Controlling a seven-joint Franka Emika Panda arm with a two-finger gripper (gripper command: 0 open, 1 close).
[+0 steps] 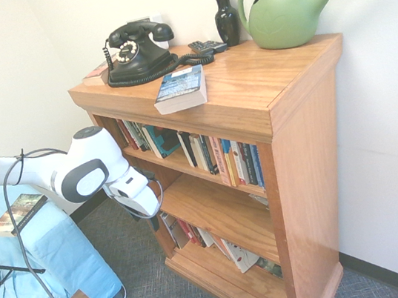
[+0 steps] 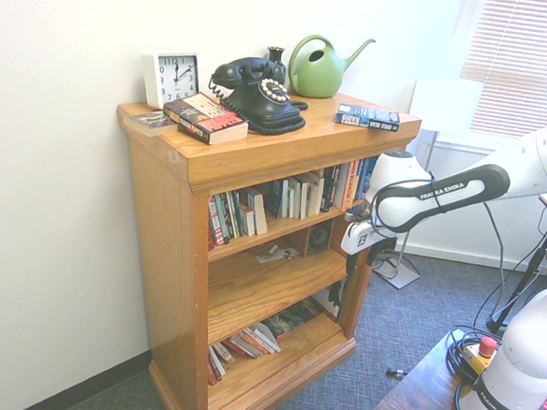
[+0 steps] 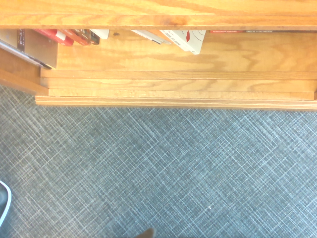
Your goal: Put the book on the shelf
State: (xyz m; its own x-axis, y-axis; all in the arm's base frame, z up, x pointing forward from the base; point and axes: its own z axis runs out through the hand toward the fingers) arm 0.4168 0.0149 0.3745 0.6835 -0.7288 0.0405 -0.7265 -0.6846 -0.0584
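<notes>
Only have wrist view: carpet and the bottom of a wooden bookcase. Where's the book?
Observer: The book lies flat on the bookcase top, near its front edge, beside the black telephone.
Operator: Gripper holding anything?
Observer: No. The gripper hangs empty in front of the bookcase, about level with the middle plank, well below the book.
Operator: Target shelf?
Observer: The upper plank carries a row of upright books across most of its width.
</notes>
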